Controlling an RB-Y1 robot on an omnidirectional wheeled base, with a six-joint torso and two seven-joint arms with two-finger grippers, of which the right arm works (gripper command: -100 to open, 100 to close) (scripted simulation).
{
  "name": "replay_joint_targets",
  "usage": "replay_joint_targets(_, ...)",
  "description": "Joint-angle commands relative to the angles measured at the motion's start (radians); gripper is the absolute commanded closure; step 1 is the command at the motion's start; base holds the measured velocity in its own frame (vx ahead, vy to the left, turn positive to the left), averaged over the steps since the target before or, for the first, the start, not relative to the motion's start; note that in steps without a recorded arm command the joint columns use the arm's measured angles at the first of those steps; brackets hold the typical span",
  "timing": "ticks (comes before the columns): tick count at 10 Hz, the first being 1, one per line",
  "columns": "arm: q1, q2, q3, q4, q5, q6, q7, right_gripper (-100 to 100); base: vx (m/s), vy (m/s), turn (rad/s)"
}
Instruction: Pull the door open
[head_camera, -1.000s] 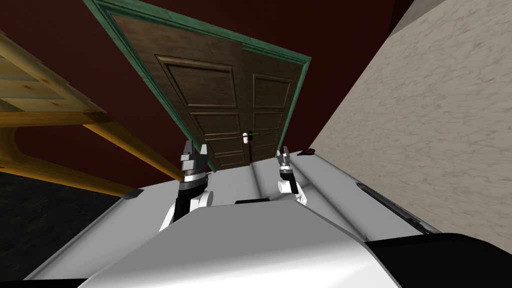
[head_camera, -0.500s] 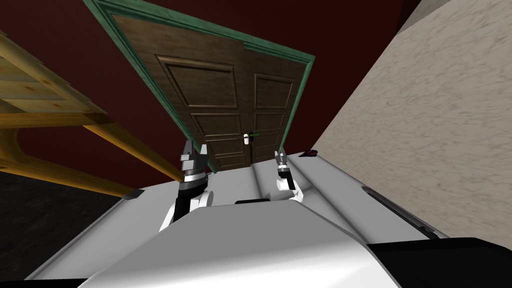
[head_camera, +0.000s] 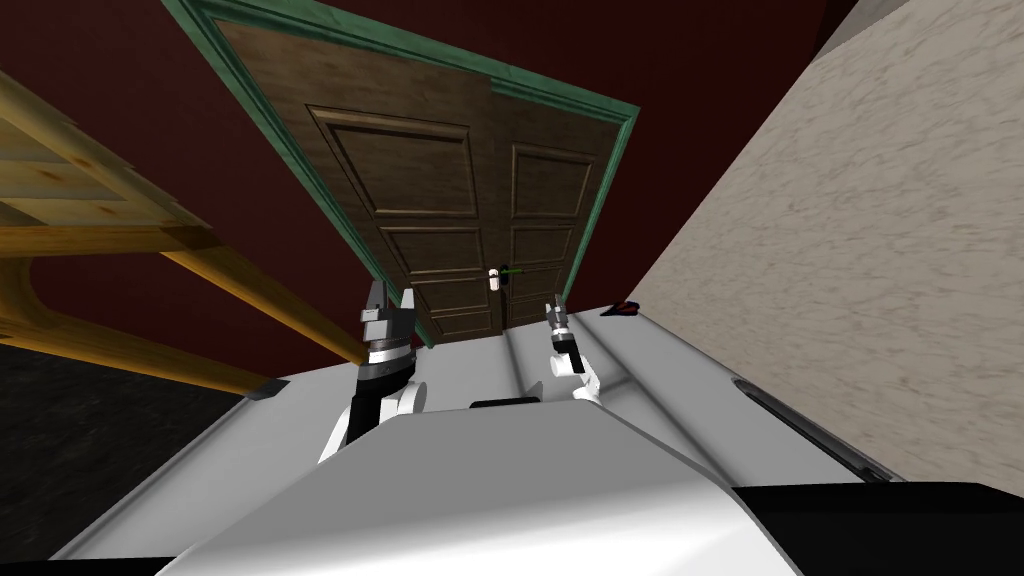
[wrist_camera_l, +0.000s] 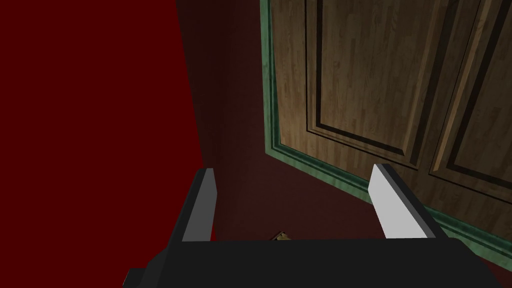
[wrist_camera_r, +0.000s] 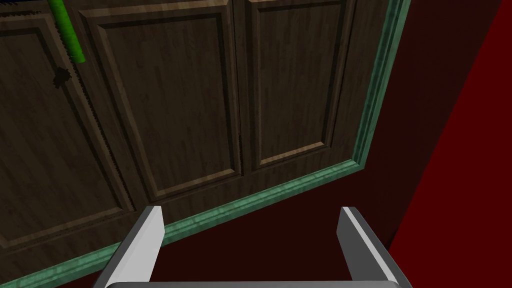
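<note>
Nearest, the left pincer (head_camera: 385, 300) is raised at about 11 o'clock, its blades spread and empty, aimed at the green door frame (wrist_camera_l: 272, 150) and the dark red wall (wrist_camera_l: 90, 100). At 1 o'clock the right pincer (head_camera: 553, 310) reaches further forward, also spread and gripping nothing, facing the lower panels of the brown door (head_camera: 440, 200). The door looks shut at 12 o'clock, and its white and green handle (head_camera: 497, 275) sits near the middle seam, well apart from the right pincer and toward its 11 o'clock. The likely risk is a misaligned approach: the blades could close on air or scrape a panel. The door's swing might also strike the raised left arm.
</note>
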Motion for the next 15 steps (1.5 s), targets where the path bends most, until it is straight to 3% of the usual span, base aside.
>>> replay_joint_targets(1, -0.035, -0.012, 0.002, 0.050, -0.006, -0.002, -0.002, -100, 0.087, 0.018, 0.044)
replay_joint_targets(2, -0.035, -0.012, 0.002, 0.060, -0.006, -0.002, -0.002, -100, 0.059, 0.009, 0.014)
replay_joint_targets(4, -0.081, -0.023, 0.006, 0.124, -0.012, -0.001, -0.001, -100, 0.069, 0.004, 0.033)
replay_joint_targets(5, -0.081, -0.023, 0.006, 0.136, -0.012, -0.001, -0.001, -100, 0.060, 0.009, 0.016)
replay_joint_targets(8, -0.150, -0.038, 0.013, 0.239, -0.020, 0.001, -0.001, -100, 0.078, 0.009, 0.039)
replay_joint_targets(11, -0.173, -0.043, 0.015, 0.289, -0.023, 0.001, 0.000, -100, 0.059, 0.010, 0.017)
replay_joint_targets(13, -0.219, -0.052, 0.019, 0.349, -0.029, 0.002, 0.000, -100, 0.069, 0.013, 0.034)
replay_joint_targets(14, -0.219, -0.052, 0.019, 0.363, -0.029, 0.002, 0.000, -100, 0.065, 0.007, 0.017)
replay_joint_targets(15, -0.241, -0.057, 0.021, 0.400, -0.032, 0.003, 0.000, -100, 0.061, -0.001, 0.021)
